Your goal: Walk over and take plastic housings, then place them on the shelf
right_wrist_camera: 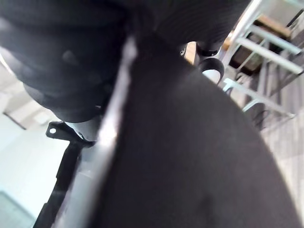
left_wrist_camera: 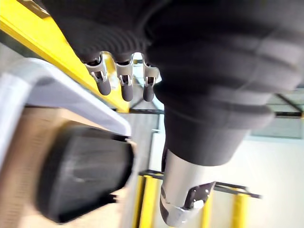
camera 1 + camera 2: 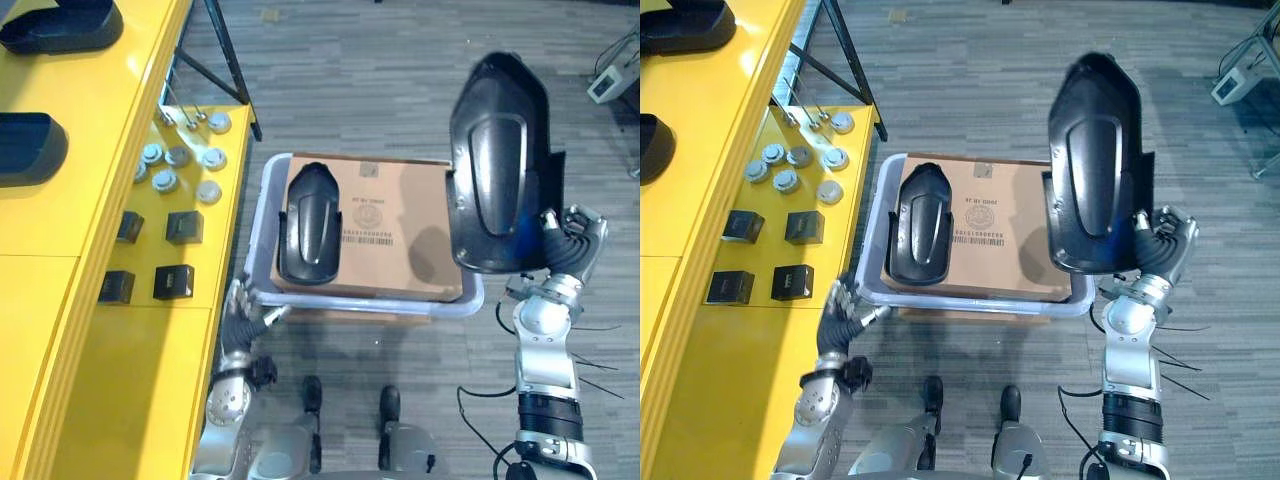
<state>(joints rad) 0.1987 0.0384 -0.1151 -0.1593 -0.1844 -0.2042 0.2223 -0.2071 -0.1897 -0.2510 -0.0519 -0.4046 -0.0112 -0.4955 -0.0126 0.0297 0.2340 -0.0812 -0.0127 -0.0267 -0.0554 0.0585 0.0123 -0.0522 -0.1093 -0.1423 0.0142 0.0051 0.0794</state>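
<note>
My right hand (image 3: 572,243) is shut on the lower edge of a large black plastic housing (image 3: 498,165), holding it upright in the air over the right end of a grey bin (image 3: 262,196); the same housing (image 1: 190,156) looms close in the right wrist view. A second black housing (image 3: 310,224) lies on a cardboard box (image 3: 400,225) inside the bin. My left hand (image 3: 240,308) hangs open at the bin's front left corner, its fingers (image 2: 126,81) relaxed and holding nothing. Two more black housings (image 3: 62,24) (image 3: 28,148) rest on the yellow shelf (image 3: 110,110) at the left.
Small black boxes (image 3: 173,281) and round silver parts (image 3: 178,157) sit on the lower yellow ledge (image 3: 150,380) beside the bin. A black frame leg (image 3: 228,50) stands behind it. A white device (image 3: 612,82) is on the floor at the far right.
</note>
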